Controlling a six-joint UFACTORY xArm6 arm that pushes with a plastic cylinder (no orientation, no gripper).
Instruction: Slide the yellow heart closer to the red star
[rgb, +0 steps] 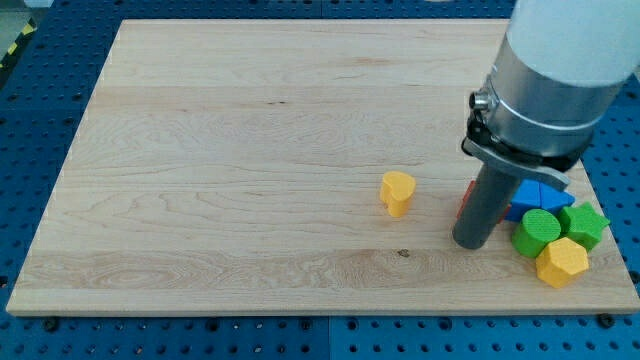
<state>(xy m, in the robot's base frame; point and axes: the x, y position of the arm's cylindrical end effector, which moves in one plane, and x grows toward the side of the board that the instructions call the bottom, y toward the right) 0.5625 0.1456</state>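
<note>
Yellow heart: the small yellow heart-shaped block (397, 192) sits alone on the pale wooden table (230, 150), toward the view's right.
Red star: the red star-shaped block (466, 200) is mostly hidden behind my rod.
My tip: my tip (469, 241) rests between the two, just beside the star, to the view's right of the heart.
End effector: a bare rod holding nothing.
Key relation: I stand on the wrong side; pushing means rounding to the heart's left.
Crowding: blue block (536, 195), green cylinder (535, 234), green star (585, 224) and yellow hexagon (561, 262) cluster beyond the star.

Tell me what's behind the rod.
Behind my tip a red block shows only as a sliver, shape hidden. Blue blocks peek out on the view's right; the yellow heart sits apart, left.
</note>
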